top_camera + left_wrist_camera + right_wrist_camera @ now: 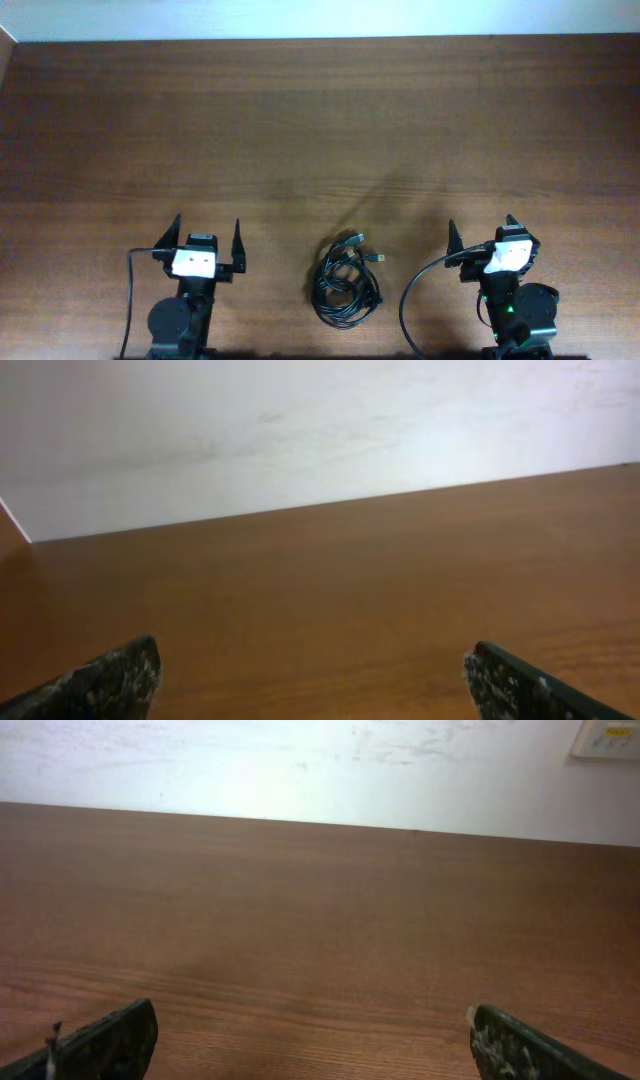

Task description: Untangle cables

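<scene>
The cables point(347, 283) lie as one coiled black bundle on the brown wooden table point(320, 130), near its front edge, between my two arms. Plug ends stick out at the bundle's upper right. My left gripper point(207, 234) is open and empty, well to the left of the bundle. My right gripper point(482, 228) is open and empty, to the right of the bundle. In the left wrist view the left gripper point(310, 670) frames only bare wood. In the right wrist view the right gripper point(310, 1030) also frames only bare wood. The cables are out of both wrist views.
Thicker black robot cables point(410, 300) loop beside the right arm base, and one runs down beside the left arm point(130, 300). A white wall point(320, 765) stands behind the table's far edge, with a wall plate point(608, 738) at the upper right.
</scene>
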Tool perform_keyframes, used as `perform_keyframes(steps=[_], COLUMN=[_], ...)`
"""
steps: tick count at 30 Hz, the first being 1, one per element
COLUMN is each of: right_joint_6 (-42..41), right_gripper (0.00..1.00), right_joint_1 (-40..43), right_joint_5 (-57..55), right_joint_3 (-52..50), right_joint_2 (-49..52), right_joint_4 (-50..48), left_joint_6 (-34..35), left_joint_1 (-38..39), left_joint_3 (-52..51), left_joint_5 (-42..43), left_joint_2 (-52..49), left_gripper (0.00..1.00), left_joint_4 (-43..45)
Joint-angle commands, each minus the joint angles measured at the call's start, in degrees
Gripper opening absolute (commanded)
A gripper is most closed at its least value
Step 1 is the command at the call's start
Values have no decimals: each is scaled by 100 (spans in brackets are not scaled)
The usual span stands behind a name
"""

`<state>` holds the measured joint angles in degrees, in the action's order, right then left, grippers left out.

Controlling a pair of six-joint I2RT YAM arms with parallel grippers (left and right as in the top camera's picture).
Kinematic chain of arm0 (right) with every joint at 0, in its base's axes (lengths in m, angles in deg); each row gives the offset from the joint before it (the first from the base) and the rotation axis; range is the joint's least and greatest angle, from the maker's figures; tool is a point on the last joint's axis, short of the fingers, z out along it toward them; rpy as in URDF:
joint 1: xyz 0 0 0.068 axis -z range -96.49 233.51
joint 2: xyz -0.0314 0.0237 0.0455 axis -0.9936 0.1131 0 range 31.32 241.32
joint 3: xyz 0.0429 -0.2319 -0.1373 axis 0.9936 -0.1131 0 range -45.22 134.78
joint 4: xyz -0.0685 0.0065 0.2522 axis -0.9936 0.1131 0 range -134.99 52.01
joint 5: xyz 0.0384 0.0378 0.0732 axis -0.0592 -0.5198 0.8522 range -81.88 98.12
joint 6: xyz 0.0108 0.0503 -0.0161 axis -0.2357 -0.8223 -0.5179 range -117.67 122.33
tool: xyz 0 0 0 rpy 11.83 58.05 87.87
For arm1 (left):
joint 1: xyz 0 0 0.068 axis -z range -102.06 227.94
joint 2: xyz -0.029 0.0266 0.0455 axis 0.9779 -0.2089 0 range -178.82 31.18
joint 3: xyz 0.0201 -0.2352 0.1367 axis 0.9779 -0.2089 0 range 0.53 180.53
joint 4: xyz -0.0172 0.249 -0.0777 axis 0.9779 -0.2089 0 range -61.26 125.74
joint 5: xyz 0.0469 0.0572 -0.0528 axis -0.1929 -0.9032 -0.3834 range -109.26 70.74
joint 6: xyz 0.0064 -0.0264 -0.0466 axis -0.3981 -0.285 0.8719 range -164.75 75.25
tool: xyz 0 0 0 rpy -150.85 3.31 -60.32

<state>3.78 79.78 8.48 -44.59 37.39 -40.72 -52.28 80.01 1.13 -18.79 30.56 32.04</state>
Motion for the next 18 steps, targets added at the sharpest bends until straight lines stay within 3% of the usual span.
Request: perform_keyframes(steps=[1, 7, 18], right_joint_6=[-66, -66, -66], right_gripper=[99, 99, 99], right_joint_1=[37, 37, 37], right_joint_5=[94, 92, 94], right_joint_3=[-31, -31, -31], right_joint_2=[-7, -7, -7], right_joint_4=[26, 26, 26], left_joint_6=[-52, -55, -55], left_joint_1=[-37, -37, -37], left_joint_3=[-7, 33, 654], left_joint_5=[173, 101, -179], left_joint_2=[17, -15, -15], left_gripper=[99, 99, 99], left_joint_4=[-96, -162, -1211])
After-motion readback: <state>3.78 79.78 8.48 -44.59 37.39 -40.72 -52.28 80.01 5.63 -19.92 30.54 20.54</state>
